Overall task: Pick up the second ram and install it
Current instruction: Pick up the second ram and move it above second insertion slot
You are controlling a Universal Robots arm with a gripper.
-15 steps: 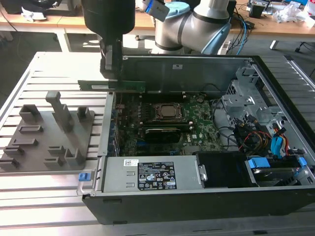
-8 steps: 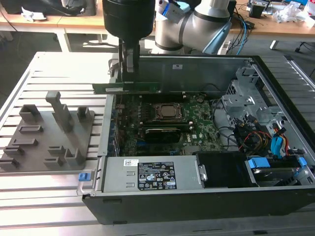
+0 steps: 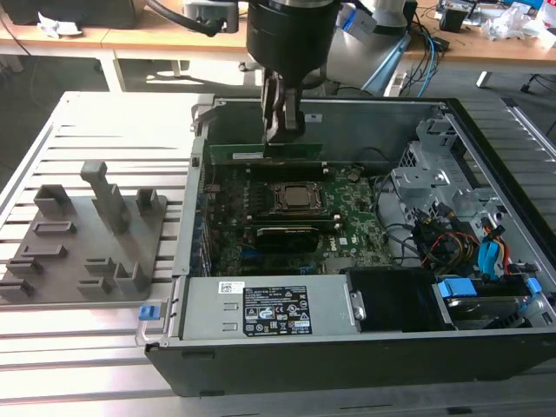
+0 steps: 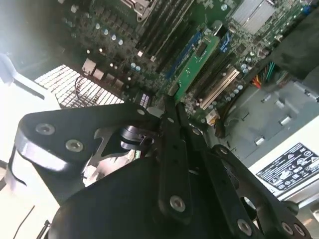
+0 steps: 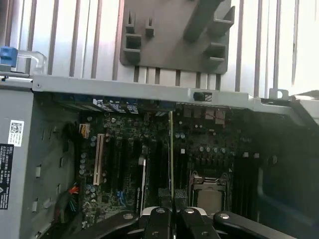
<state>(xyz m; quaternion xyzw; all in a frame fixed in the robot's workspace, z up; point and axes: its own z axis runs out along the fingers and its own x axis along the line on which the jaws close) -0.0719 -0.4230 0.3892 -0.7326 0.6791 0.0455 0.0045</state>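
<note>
Claw (image 3: 282, 130): pinching the second ram (image 3: 243, 153) above the motherboard (image 3: 352, 217).
Technique: keep it upright and level; lower squarely, press evenly.

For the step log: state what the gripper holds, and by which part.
The gripper holds the second ram, pinched on its upper long edge, near mid-length.

A slotted silver aluminium table (image 3: 104, 130) lies in bright, uneven light. Beyond it, long pale wooden desks (image 3: 130, 39) on white legs (image 3: 114, 71) stand over a dark grey floor (image 3: 52, 78), blue cables (image 3: 430, 61) hanging at the exterior view's right.
</note>
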